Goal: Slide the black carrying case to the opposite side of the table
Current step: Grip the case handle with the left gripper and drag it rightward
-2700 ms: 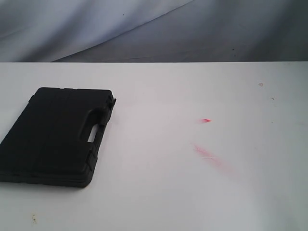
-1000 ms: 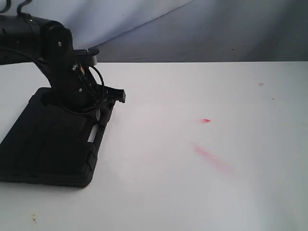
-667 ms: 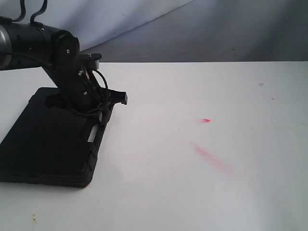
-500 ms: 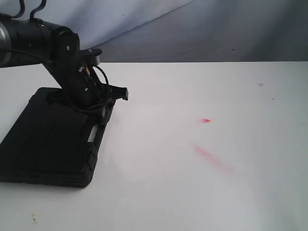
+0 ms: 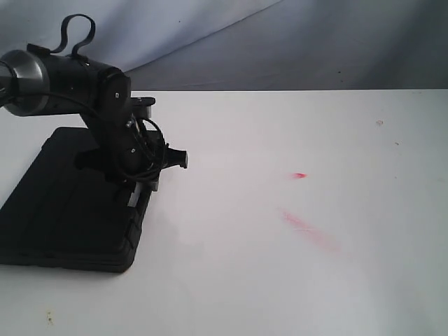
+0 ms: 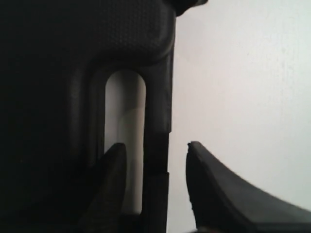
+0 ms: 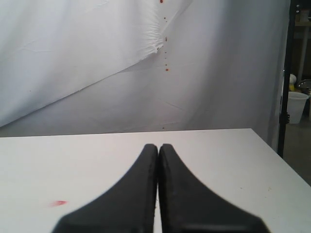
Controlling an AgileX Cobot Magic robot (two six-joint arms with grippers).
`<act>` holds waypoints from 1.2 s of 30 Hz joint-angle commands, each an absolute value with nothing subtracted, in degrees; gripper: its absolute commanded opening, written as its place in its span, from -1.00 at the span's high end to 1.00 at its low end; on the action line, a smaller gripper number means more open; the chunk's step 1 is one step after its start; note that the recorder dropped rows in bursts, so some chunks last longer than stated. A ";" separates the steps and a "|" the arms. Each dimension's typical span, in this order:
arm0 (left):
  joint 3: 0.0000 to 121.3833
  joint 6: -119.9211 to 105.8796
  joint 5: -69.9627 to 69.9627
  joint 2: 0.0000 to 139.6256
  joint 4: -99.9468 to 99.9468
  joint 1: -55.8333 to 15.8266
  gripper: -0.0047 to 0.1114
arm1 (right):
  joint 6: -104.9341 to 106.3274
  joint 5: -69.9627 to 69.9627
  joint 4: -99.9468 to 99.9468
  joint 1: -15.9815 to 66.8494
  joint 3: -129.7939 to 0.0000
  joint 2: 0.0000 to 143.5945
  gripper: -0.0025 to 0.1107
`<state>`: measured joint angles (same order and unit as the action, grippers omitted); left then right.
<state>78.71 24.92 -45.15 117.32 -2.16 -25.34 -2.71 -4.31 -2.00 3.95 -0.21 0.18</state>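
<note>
The black case [image 5: 63, 210] lies flat at the left of the white table [image 5: 266, 287], its handle side facing the middle. My left gripper [image 5: 143, 183] is down at that handle and stands open. In the left wrist view the left gripper [image 6: 155, 145] straddles the handle bar [image 6: 158, 111]: one finger [image 6: 114, 170] is in the handle slot [image 6: 125, 111], the other finger [image 6: 204, 174] is outside the case over the table. Gaps show on both sides of the bar. My right gripper [image 7: 158, 145] is shut on nothing above the table, out of the exterior view.
Red smudges [image 5: 308, 227] and a small red spot [image 5: 299, 175] mark the table right of the middle. A grey-white cloth backdrop [image 5: 280, 42] hangs behind the far edge. A white bucket [image 7: 296, 107] stands beyond the table's end.
The left arm came in over the case, which lay alone earlier. In the last half second its gripper dropped nearer along the handle side. The case has not shifted.
</note>
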 commanded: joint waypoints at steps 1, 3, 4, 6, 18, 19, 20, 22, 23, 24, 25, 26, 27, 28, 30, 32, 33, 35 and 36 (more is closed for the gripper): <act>78.97 25.72 -44.96 117.93 -2.44 -25.55 0.24 | -2.36 -4.28 -2.29 4.06 0.00 0.00 0.96; 78.97 26.09 -44.82 118.50 -2.44 -25.55 0.24 | -2.36 -4.28 -2.29 4.06 0.00 0.00 0.96; 78.97 26.31 -44.82 118.62 -2.44 -25.55 0.24 | -2.36 -4.28 -2.29 4.06 0.00 0.00 0.96; 78.97 26.87 -44.82 119.20 -2.44 -25.55 0.24 | -2.36 -4.28 -2.29 4.06 0.00 0.00 0.96; 78.97 28.30 -43.94 119.44 -2.29 -25.55 0.52 | -2.36 -4.28 -2.29 4.06 0.00 0.00 0.96; 78.97 28.43 -43.94 119.44 -2.29 -25.55 0.52 | -2.36 -4.28 -2.29 4.06 0.00 0.00 0.96; 78.97 28.43 -43.94 119.44 -2.29 -25.55 0.52 | -2.36 -4.28 -2.29 4.06 0.00 0.00 0.96; 78.97 28.70 -43.94 119.44 -2.01 -25.55 0.58 | -2.36 -4.28 -2.29 4.06 0.00 0.00 0.96; 78.97 28.98 -43.94 119.44 -2.01 -25.55 0.64 | -2.36 -4.28 -2.29 4.06 0.00 0.00 0.96; 78.97 29.60 -43.94 119.44 -2.01 -25.55 0.73 | -2.36 -4.28 -2.29 4.06 0.00 0.00 0.96; 78.97 29.94 -43.94 119.44 -1.77 -25.55 0.83 | -2.36 -4.28 -2.29 4.06 0.00 0.00 0.96; 78.97 29.90 -43.83 119.44 -1.30 -25.70 0.92 | -2.36 -4.28 -2.29 4.06 0.00 0.00 0.96; 78.97 29.90 -43.51 119.44 -0.77 -25.98 0.92 | -2.36 -4.28 -2.29 4.06 0.00 0.00 0.96; 78.97 29.90 -43.05 119.44 -0.77 -26.45 0.92 | -2.36 -4.28 -2.29 4.06 0.00 0.00 0.96; 78.97 29.98 -41.98 119.44 -0.77 -27.53 0.92 | -2.36 -4.28 -2.29 4.06 0.00 0.00 0.96; 78.97 31.42 -40.80 119.44 -0.77 -28.61 0.92 | -2.36 -4.28 -2.29 4.06 0.00 0.00 0.96; 79.45 31.82 -40.71 119.44 -0.77 -29.31 0.92 | -2.36 -4.28 -2.29 4.06 0.00 0.00 0.96; 81.26 32.42 -42.53 120.06 -0.77 -30.33 0.92 | -2.36 -4.28 -2.29 4.06 0.00 0.00 0.96; 82.57 32.54 -44.16 120.67 -0.77 -31.00 0.92 | -2.36 -4.28 -2.29 4.06 0.00 0.00 0.96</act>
<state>79.93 31.13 -43.53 120.10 -2.43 -28.90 -2.71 -4.31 -2.00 3.95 -0.21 0.18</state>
